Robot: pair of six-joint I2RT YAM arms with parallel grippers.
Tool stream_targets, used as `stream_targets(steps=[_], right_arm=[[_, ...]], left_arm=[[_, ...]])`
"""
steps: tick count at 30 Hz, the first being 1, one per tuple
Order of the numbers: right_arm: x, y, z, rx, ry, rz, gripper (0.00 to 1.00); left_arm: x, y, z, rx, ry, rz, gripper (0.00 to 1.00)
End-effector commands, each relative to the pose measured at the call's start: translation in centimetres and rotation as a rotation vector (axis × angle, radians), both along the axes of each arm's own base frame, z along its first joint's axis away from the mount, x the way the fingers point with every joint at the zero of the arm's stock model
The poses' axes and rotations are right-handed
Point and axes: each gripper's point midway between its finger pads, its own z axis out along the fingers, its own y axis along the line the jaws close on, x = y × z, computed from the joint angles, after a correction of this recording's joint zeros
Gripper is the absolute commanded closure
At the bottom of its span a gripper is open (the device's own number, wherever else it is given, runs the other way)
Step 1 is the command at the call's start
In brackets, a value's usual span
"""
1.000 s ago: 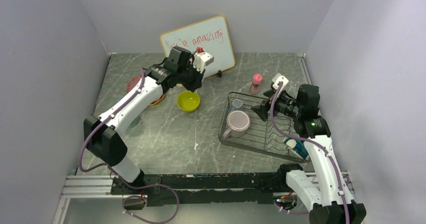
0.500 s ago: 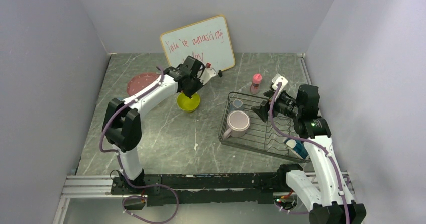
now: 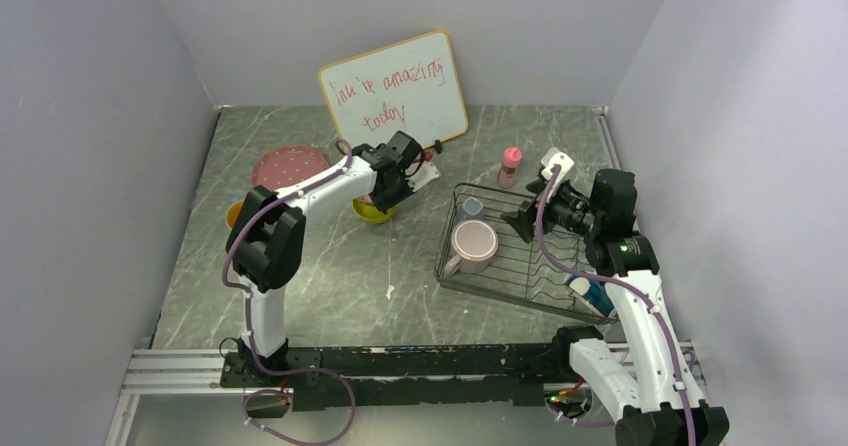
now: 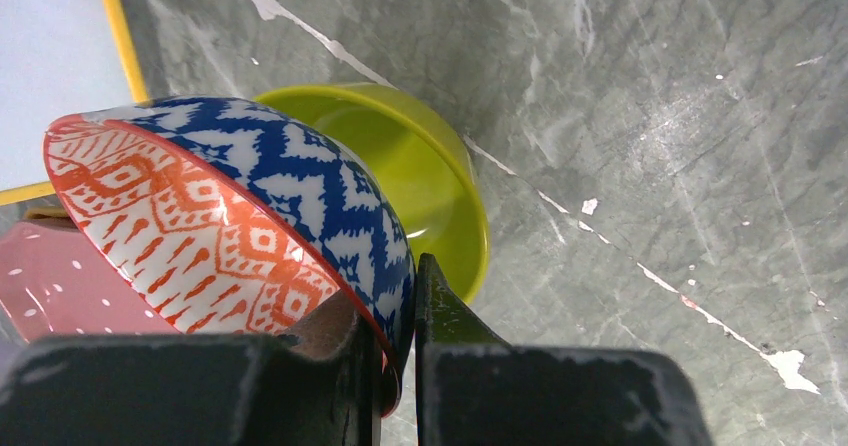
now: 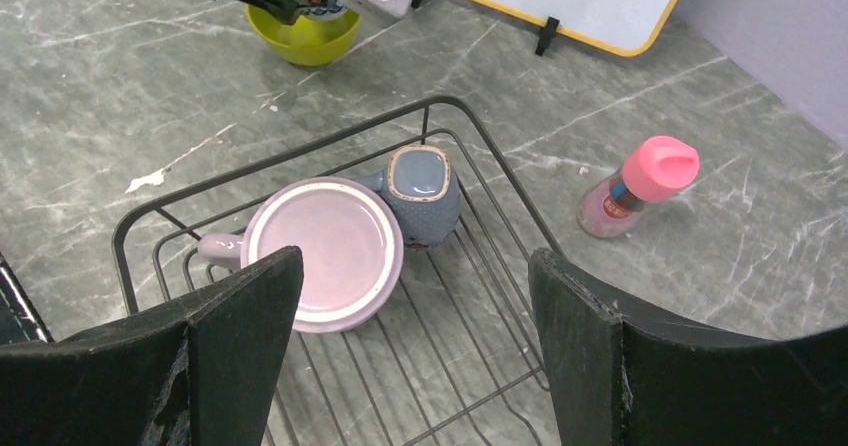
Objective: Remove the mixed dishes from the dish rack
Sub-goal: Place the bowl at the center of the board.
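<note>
Dish rack (image 3: 520,266): dark wire basket on the grey table in front of the right arm's base; seen from above in the right wrist view (image 5: 300,149).
Lilac mug (image 3: 473,243): upside down in the rack's left part, handle toward the rack's left rim.
Small blue-grey cup (image 5: 422,191): inside the rack at its far left corner, touching the mug.
Right gripper (image 5: 412,261): fingers spread wide, hanging above the rack over mug and cup, gripping nothing.
Left gripper (image 4: 400,316): clamped on the rim of the blue-white patterned bowl (image 4: 250,226), left of the rack and outside it.
Patterned bowl: tilted on edge, overlapping the yellow bowl (image 4: 430,186); contact between them cannot be told.
Yellow bowl: on the table near the rack's left side.
Pink dotted plate (image 3: 290,166): on the table, well left of the rack.
Pink bottle (image 3: 511,166): upright just beyond the rack's far rim.
</note>
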Motion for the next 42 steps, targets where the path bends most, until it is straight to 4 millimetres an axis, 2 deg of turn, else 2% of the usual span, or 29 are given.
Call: stream_targets(steps=[1,12,19,26,31,42], right_arm=[[0.3,-0.2,1.7,-0.012,-0.062,-0.001,0.14],[0.3,-0.2,1.5,-0.014,-0.060,-0.002,0.13],[0.3,-0.2,1.5,-0.015,-0.061,-0.003,0.13],[0.3,-0.2,1.5,-0.015,-0.062,-0.003,0.13],[0.3,-0.2,1.5,-0.015,-0.062,-0.003,0.13],[0.3,-0.3,1.5,-0.016,-0.063,-0.005,0.13]], left_arm=[[0.3,0.3,0.5,0.031,-0.023,0.005,0.92],[-0.6,0.4,-1.2,0.053,0.033,0.006,0.82],[-0.7,0.4,-1.5,0.054,0.050,0.011,0.77],[-1.1,0.0,-0.9,0.046,0.051,0.009,0.61],[-1.3,-0.3,-0.3,0.042,0.044,0.004,0.54],[-1.3,-0.5,1.0,0.038,0.025,-0.001,0.49]])
